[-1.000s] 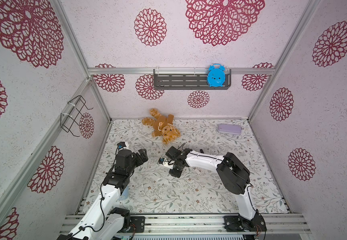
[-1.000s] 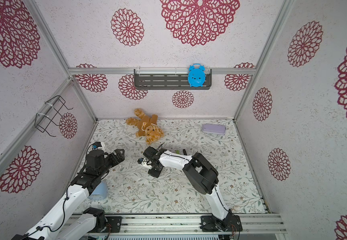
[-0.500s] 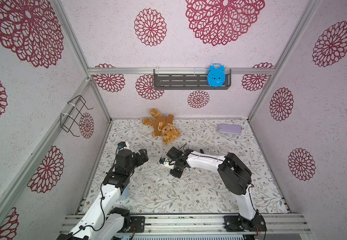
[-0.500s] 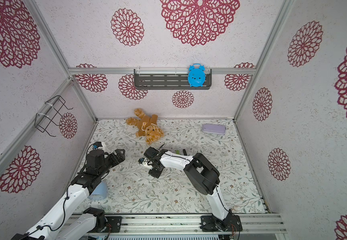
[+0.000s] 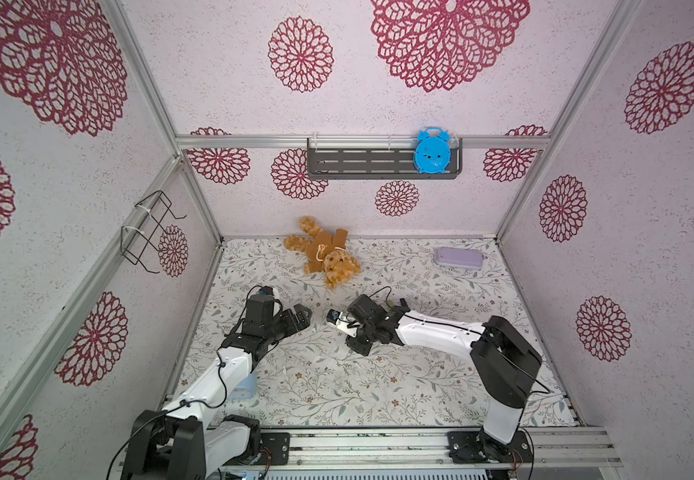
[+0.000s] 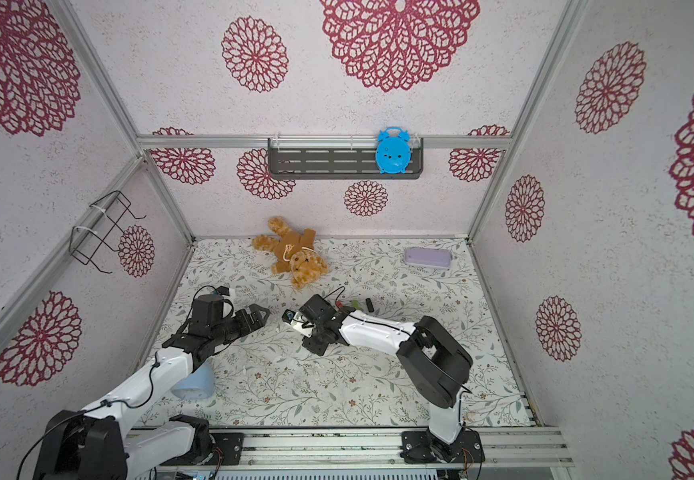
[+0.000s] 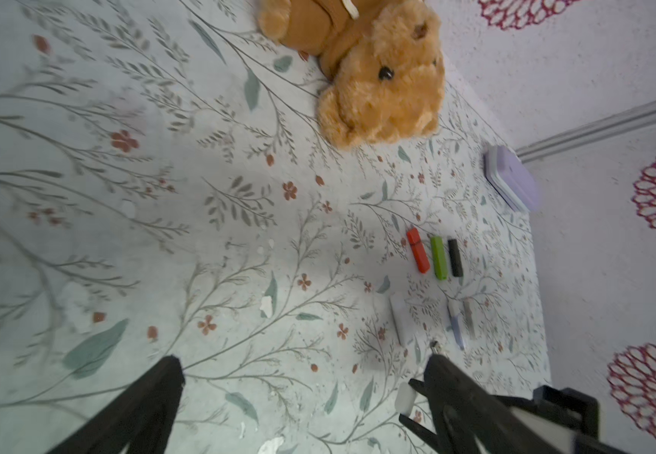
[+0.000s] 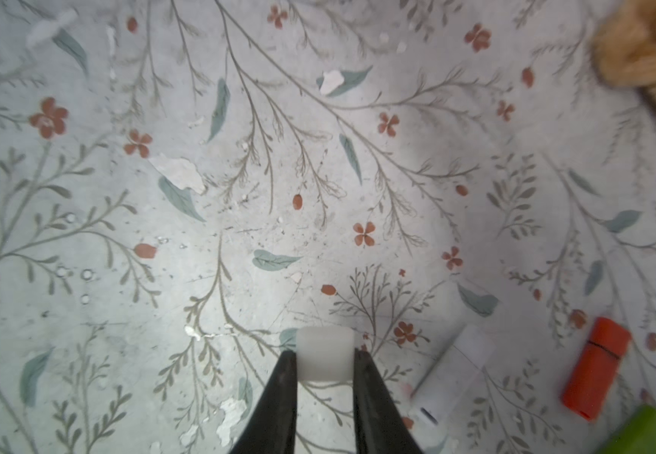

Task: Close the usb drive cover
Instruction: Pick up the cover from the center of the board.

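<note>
The right pincer (image 8: 325, 353) is pinching the usb drive cover (image 8: 325, 359) across two opposite sides, one black finger on each. The cover's far end pokes out past the fingertips. In a top view this pincer (image 5: 339, 323) sits low over the middle of the desk (image 8: 240, 236).

The cover is a small plastic cap, so I judge it very light, stiff and rather slick. A hard squeeze could twist it or pop it free. A gentle pinch across the sides, leaving the open mouth clear, suits it best, though I cannot tell which end is the mouth. It looks milky white and slightly translucent, a short block with rounded corners.

The white usb drive (image 8: 452, 373) lies flat on the desk just beside the pincer, apart from the cover. It is a slim white stick with a faint seam and a dark slot at one end. By colour I take it for the cover's mate, though its plug is not clear. It should be light, rigid and apt to skid when pushed, so it wants steadying by its long sides.

The left pincer (image 7: 303, 377) stands spread wide and empty. Beyond the white stick lie a red usb drive (image 8: 595, 367) and a green usb drive (image 8: 641, 430), and farther off a teddy bear (image 7: 377, 78).
</note>
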Robot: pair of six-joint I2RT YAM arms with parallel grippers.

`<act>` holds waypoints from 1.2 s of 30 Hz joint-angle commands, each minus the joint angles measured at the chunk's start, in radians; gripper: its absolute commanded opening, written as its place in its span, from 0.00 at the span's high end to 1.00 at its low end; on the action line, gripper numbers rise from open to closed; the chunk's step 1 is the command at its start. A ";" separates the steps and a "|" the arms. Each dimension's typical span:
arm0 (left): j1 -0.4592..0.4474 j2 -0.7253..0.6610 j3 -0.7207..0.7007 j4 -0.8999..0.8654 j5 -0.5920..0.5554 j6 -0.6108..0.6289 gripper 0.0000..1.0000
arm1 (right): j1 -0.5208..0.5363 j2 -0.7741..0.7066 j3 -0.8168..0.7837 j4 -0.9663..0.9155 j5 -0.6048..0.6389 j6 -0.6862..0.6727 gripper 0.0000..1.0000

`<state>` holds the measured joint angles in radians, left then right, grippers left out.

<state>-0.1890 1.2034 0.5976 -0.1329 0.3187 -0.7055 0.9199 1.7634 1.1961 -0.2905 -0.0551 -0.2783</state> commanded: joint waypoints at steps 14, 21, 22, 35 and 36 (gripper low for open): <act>-0.048 0.292 0.094 0.345 0.682 -0.057 0.27 | -0.022 -0.195 -0.072 0.151 0.032 -0.027 0.75; -0.082 0.326 0.123 0.319 0.691 -0.026 0.41 | -0.023 -0.206 -0.079 0.184 0.016 -0.008 0.75; -0.084 0.330 0.123 0.320 0.696 -0.026 0.43 | -0.023 -0.207 -0.079 0.193 0.020 -0.002 0.75; -0.114 0.359 0.142 0.332 0.733 -0.027 0.70 | -0.024 -0.200 -0.069 0.211 0.015 0.017 0.76; -0.114 0.361 0.142 0.333 0.733 -0.026 0.71 | -0.024 -0.202 -0.071 0.214 0.009 0.016 0.76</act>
<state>-0.2893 1.5475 0.7223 0.1917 1.0286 -0.7490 0.9028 1.5967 1.1187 -0.1219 -0.0322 -0.2859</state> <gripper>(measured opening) 0.294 0.239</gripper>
